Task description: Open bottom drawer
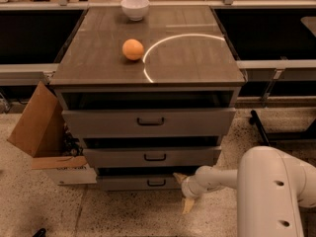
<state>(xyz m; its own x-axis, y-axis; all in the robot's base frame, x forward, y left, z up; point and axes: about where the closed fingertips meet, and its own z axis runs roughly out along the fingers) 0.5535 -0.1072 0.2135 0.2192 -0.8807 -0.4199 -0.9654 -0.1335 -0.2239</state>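
Note:
The bottom drawer [133,182] is the lowest and narrowest grey front of the cabinet, with a small dark bar handle [156,182]. It sticks out slightly, like the two drawers above it. My gripper [182,192] is low down at the drawer's right end, just right of the handle and not on it. Its two pale fingers are spread, one pointing up at the drawer front [178,176] and one down toward the floor [187,205]. It holds nothing.
An orange [133,49] and a white bowl [135,7] sit on the cabinet top [197,63]. An open cardboard box [37,127] leans against the cabinet's left side. A dark wheeled frame [259,125] stands at the right. The floor is speckled.

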